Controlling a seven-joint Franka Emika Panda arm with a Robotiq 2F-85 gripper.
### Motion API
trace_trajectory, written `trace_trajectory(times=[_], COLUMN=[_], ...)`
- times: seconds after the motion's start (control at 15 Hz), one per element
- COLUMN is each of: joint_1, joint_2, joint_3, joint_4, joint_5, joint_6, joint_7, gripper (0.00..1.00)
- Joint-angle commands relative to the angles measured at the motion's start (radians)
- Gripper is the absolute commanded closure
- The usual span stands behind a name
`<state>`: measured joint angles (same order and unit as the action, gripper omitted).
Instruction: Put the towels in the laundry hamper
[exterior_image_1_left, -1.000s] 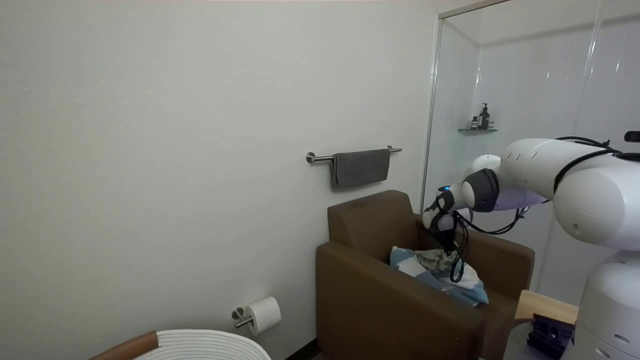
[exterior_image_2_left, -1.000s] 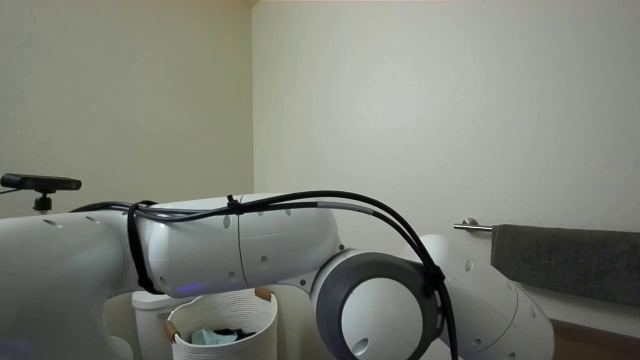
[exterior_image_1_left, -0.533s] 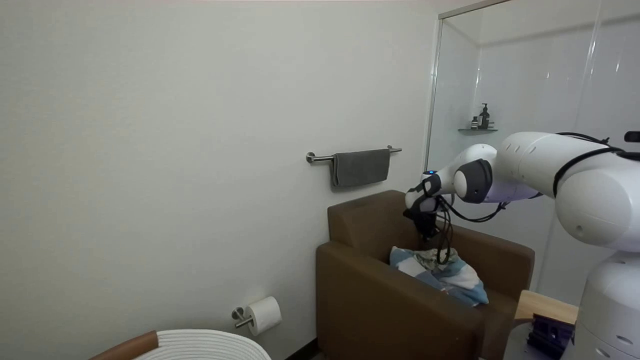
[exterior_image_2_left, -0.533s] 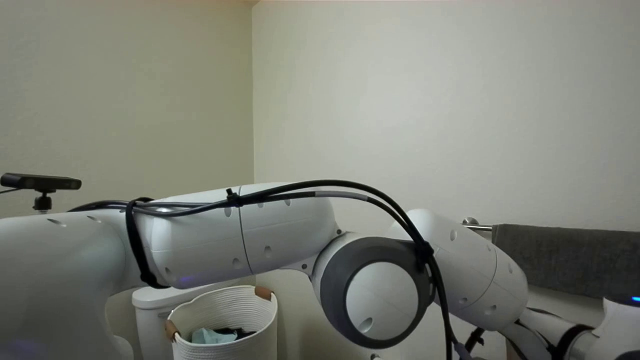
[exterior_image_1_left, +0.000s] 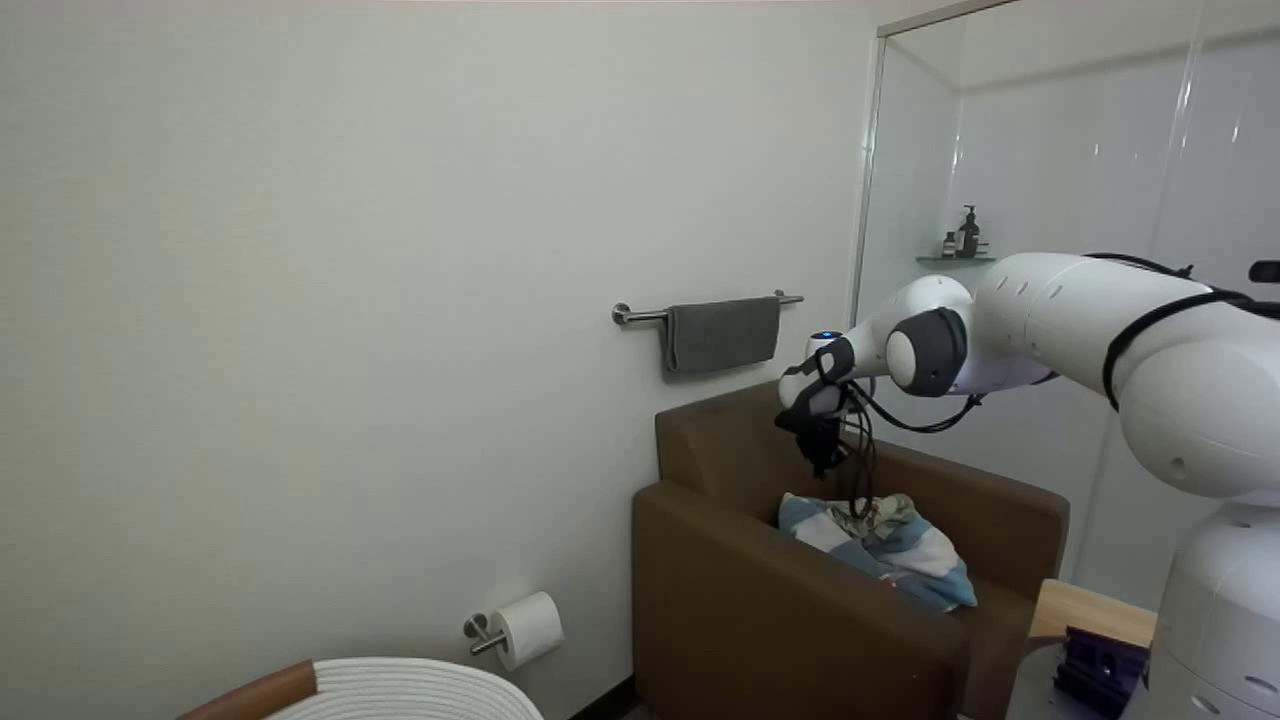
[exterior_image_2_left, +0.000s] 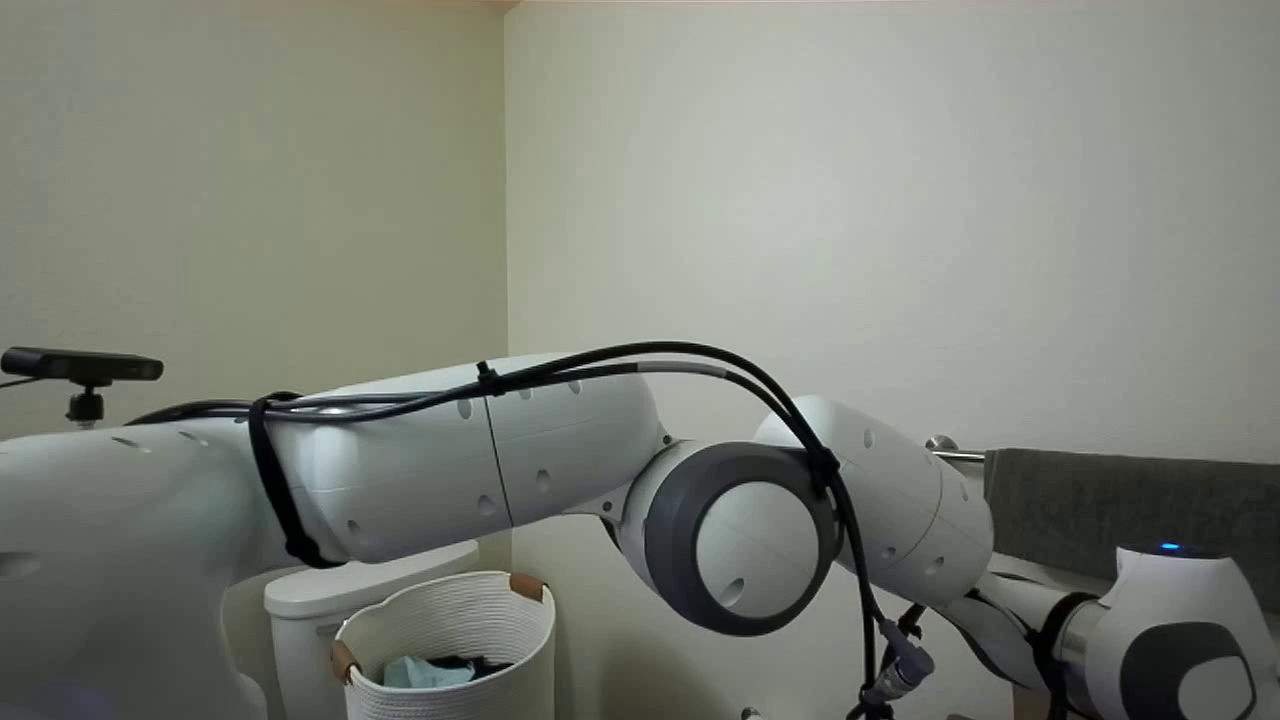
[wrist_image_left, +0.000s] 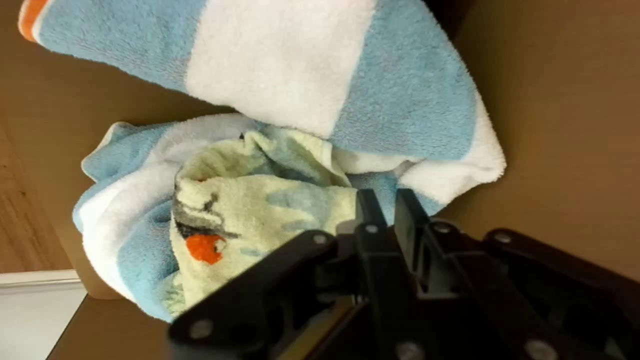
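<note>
The large blue-and-white striped towel (wrist_image_left: 280, 55) with an orange edge lies crumpled on the armchair seat, also seen in an exterior view (exterior_image_1_left: 935, 562). A small pale greenish patterned towel (wrist_image_left: 250, 200) rests on its folds. My gripper (wrist_image_left: 385, 194) hovers over them, its fingers a narrow gap apart with nothing held between; blue cloth shows through the gap. A dark grey towel (exterior_image_1_left: 722, 336) hangs on the wall bar in both exterior views. The white laundry hamper (exterior_image_2_left: 527, 680) with brown handles holds a light blue cloth (exterior_image_2_left: 425, 673) and something dark; its rim (exterior_image_1_left: 410, 690) shows elsewhere.
The brown armchair (exterior_image_1_left: 780, 600) has arms and a back around the towels. A metal bar (exterior_image_1_left: 645, 317) and a paper roll (exterior_image_1_left: 530, 630) stick out from the wall. Shower glass stands behind the chair. A toilet tank (exterior_image_2_left: 330, 595) is behind the hamper.
In an exterior view the gripper has moved up and left, from over the towels toward the chair's back. The forearm has risen. The towels lie about where they were.
</note>
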<state>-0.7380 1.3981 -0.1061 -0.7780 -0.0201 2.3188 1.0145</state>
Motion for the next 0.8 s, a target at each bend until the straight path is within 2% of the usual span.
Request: trace_trajectory(times=[0.0, 0.13, 0.33, 0.4, 0.47, 0.53, 0.73], joint_1=[-0.031, -0.044, -0.063, -0.058, -0.061, -0.066, -0.076], joint_2=[0.041, 0.056, 0.08, 0.099, 0.069, 0.073, 0.079], joint_3=[-0.032, -0.067, -0.094, -0.127, -0.123, -0.123, -0.114], joint_4=[0.018, 0.037, 0.049, 0.066, 0.003, -0.005, -0.066], joint_5=[0.004, 0.001, 0.001, 0.036, 0.034, 0.041, 0.055], joint_6=[-0.045, -0.117, -0.156, -0.146, -0.097, -0.051, 0.142], joint_7=[0.053, 0.097, 0.124, 0.12, 0.121, 0.12, 0.128], gripper=[0.54, 0.41, 0.23, 0.17, 0.09, 0.04, 0.0])
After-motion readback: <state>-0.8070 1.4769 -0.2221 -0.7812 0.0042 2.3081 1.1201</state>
